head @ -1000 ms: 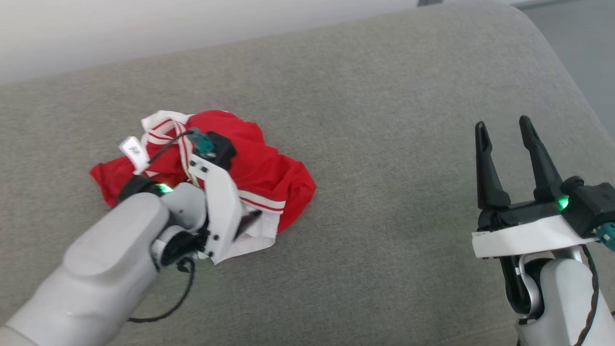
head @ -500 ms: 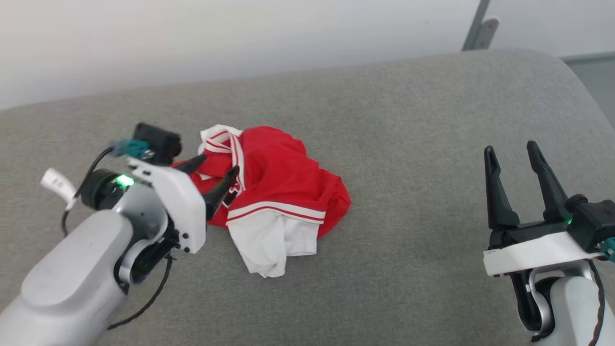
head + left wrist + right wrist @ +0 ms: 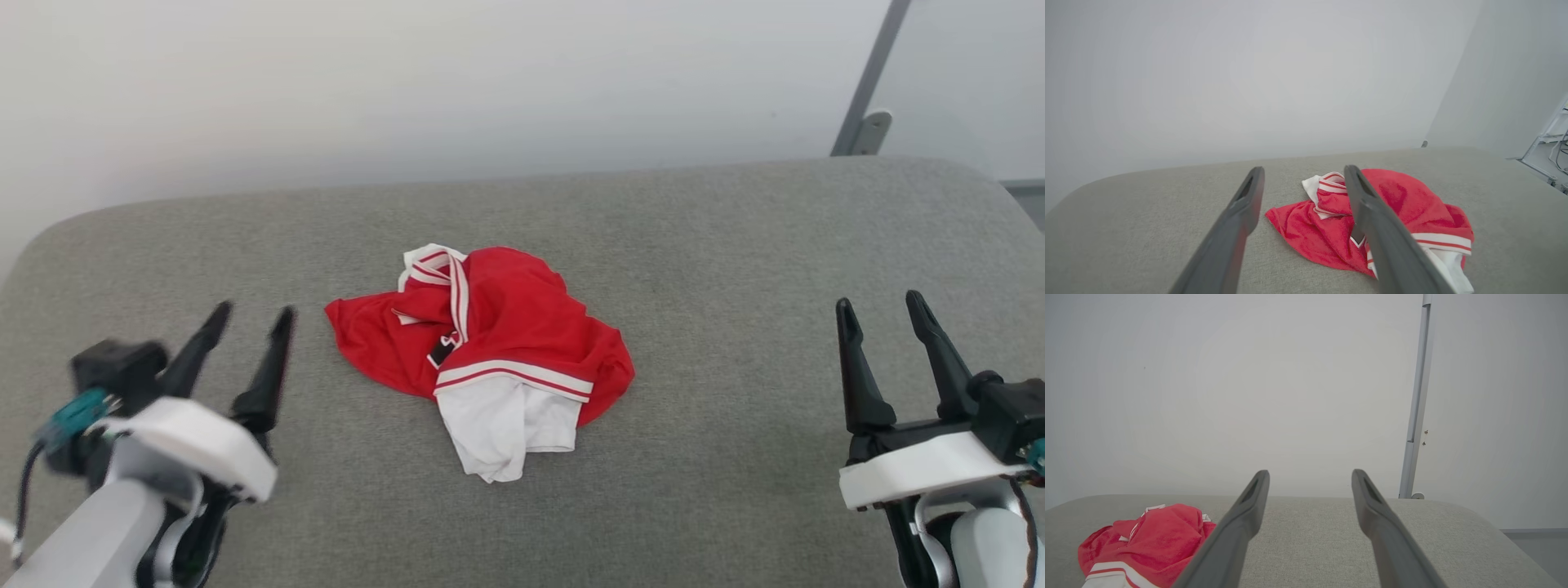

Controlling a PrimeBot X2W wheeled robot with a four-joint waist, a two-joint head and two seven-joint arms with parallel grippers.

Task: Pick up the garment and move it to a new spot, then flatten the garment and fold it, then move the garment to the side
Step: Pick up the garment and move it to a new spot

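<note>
The garment (image 3: pixel 498 343) lies crumpled in the middle of the grey cushion, red body bunched, one white sleeve with its banded edge spilling toward me. The left wrist view has the garment (image 3: pixel 1392 216) just ahead and right of the fingers; the right wrist view has it (image 3: pixel 1151 543) at lower left. My left gripper (image 3: pixel 249 314) hovers open at the lower left, apart from the cloth, nothing between its fingers. My right gripper (image 3: pixel 880 306) stands open at the lower right, far from the shirt.
The grey cushioned surface (image 3: pixel 735 269) has rounded far corners and ends at a pale wall. A grey metal post (image 3: pixel 865 90) rises behind its far right corner. Bare cushion lies on both sides of the shirt.
My left gripper drew back from the garment to the lower left, fingers open. The head camera tilted up, so the whole scene shifted down. The right gripper kept its pose.
</note>
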